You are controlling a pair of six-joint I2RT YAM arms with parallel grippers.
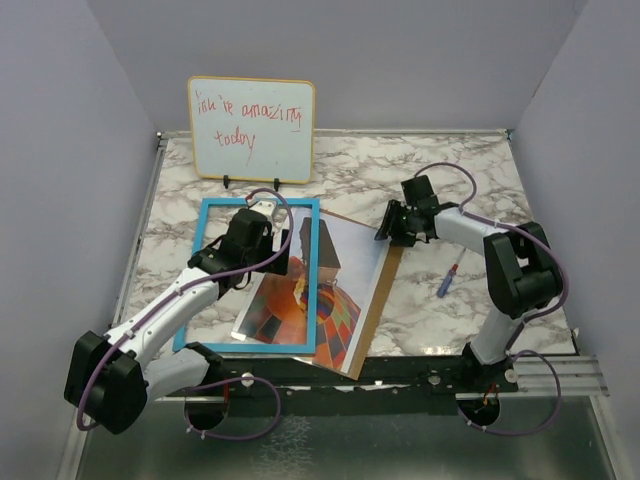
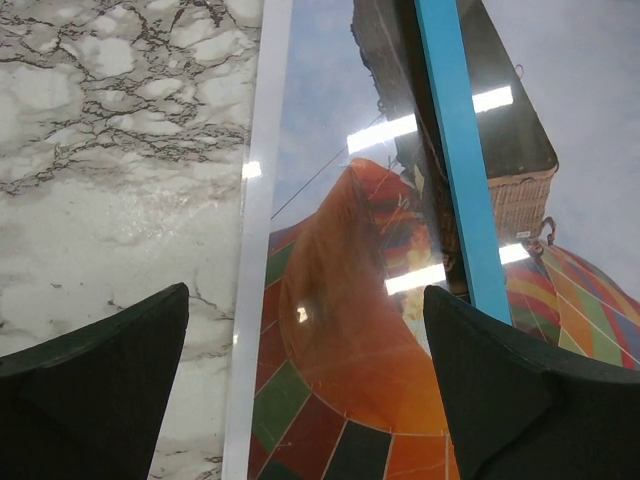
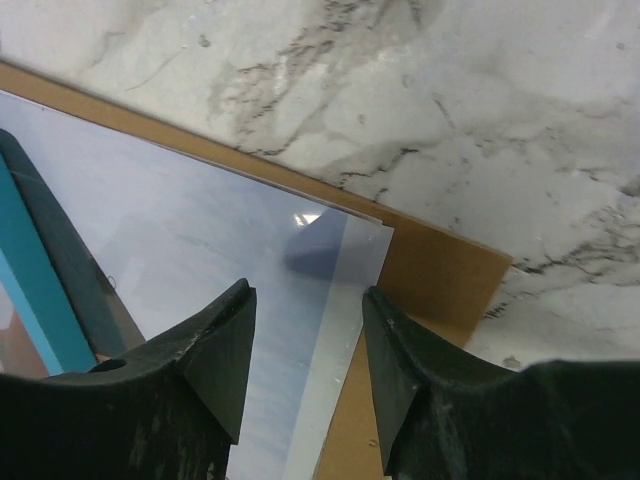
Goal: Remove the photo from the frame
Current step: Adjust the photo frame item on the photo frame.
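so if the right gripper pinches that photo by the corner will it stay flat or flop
Probably flops: the photo looks like a thin sheet lying flat on the brown board, so a corner pinch from the right gripper would likely bend it. It mirrors bright lights in the left wrist view, so it may be slick.

objects in the scene, by count

arms, two: left arm (image 1: 175,305), right arm (image 1: 465,228). grippers, two: left gripper (image 2: 306,300), right gripper (image 3: 307,290). table (image 1: 450,190), one. frame (image 1: 315,300), one. photo (image 1: 345,310), one. board (image 3: 440,265), one, brown. whiteboard (image 1: 250,130), one. screwdriver (image 1: 447,282), one. lines of red writing on the whiteboard, two.
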